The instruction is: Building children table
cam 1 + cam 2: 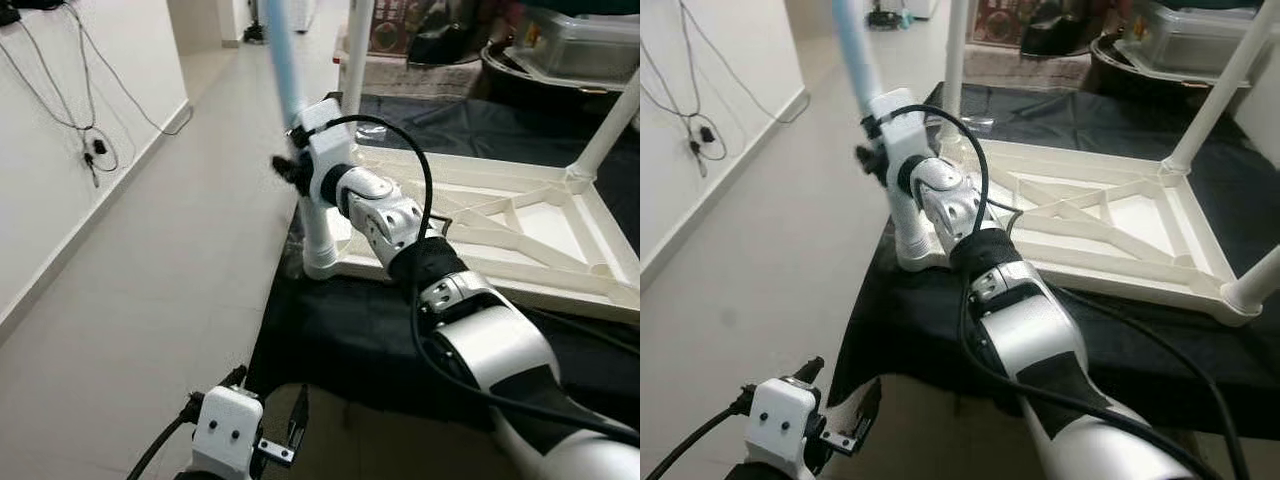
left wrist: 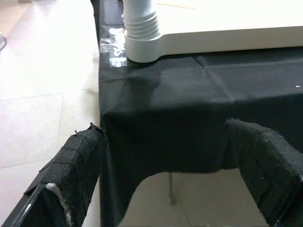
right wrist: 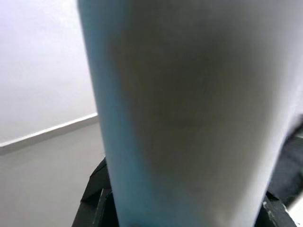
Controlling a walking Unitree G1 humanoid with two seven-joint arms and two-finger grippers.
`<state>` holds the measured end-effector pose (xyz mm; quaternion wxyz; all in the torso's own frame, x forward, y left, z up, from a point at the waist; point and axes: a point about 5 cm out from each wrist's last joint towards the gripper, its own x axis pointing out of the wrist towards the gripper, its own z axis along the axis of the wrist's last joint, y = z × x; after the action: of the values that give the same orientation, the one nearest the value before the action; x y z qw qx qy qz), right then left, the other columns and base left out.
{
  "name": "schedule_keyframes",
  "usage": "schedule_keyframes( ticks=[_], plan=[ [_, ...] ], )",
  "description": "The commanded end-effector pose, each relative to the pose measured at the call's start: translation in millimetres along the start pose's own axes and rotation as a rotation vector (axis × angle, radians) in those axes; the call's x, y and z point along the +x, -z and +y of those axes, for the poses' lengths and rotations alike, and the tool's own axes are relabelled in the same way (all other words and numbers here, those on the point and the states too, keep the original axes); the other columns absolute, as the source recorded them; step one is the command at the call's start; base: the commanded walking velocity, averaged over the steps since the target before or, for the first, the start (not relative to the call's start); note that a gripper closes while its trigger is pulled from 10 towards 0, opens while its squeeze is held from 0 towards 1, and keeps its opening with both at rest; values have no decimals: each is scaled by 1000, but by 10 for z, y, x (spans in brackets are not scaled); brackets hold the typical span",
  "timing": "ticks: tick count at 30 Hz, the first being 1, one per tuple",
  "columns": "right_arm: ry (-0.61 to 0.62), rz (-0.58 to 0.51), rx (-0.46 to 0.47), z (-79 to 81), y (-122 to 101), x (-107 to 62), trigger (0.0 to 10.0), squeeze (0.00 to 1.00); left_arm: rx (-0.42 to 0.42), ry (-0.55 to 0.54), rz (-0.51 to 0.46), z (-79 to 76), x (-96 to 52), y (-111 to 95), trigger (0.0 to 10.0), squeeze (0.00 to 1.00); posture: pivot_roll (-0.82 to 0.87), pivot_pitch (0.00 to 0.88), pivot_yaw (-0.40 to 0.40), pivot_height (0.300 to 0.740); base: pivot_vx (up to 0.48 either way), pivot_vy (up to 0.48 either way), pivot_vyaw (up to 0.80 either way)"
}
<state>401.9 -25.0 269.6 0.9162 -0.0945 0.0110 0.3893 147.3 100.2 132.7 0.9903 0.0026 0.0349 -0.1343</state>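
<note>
Looked like a home, prob. a hallway/living area: pale tiled floor (image 1: 150, 300) w/ white skirting, loose cables (image 1: 70, 100) hanging on the white wall left of the right hand (image 1: 290, 170), rug (image 1: 400, 75) & storage tub (image 1: 575, 40) beyond it.

Both eye views look forward and down from the head, sharing the upturned table (image 1: 520, 235) on the black cloth (image 1: 910, 320). The left wrist view sits low and near, facing the cloth's edge and a corner socket (image 2: 141, 45). The right wrist view presses against the leg (image 3: 184, 113).
</note>
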Motion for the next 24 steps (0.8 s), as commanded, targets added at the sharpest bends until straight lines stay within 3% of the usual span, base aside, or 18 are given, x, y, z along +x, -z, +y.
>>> schedule_keyframes(
  ticks=[1,2,4,7,8,12,13,14,16,24],
  plan=[
    [-52,222,188,136,669,-17,10000,0,2,-4,21,-6,-12,36,10000,0,109,182,-41,740,0,0,0],
    [-52,222,188,136,669,-17,10000,0,2,-4,21,-6,-12,36,10000,0,109,182,-41,740,0,0,0],
    [158,223,224,-22,691,-51,10000,0,1,-5,22,-9,-14,35,10000,0,109,182,-41,740,0,0,0],
    [158,223,224,-22,691,-51,10000,0,1,-5,22,-9,-14,35,10000,0,109,182,-41,740,0,0,0],
    [342,215,293,-175,723,-118,10000,0,1,-5,22,-10,-15,36,10000,0,110,182,-40,740,0,0,0],
    [412,210,326,-229,740,-150,10000,0,1,-4,22,-10,-16,36,10000,0,110,182,-40,740,0,0,0],
    [531,198,369,-312,773,-207,10000,0,1,-3,23,-10,-17,39,10000,0,110,174,-35,740,0,0,0],
    [531,198,369,-312,773,-207,10000,0,1,-3,23,-10,-17,39,10000,0,110,174,-35,740,0,0,0],
    [710,164,424,-418,806,-295,10000,0,1,0,24,-11,-19,42,10000,0,111,169,-35,740,0,0,0],
    [831,153,450,-438,850,-344,10000,0,0,2,25,-14,-23,47,10000,0,108,165,-30,740,0,0,0]
  ],
)
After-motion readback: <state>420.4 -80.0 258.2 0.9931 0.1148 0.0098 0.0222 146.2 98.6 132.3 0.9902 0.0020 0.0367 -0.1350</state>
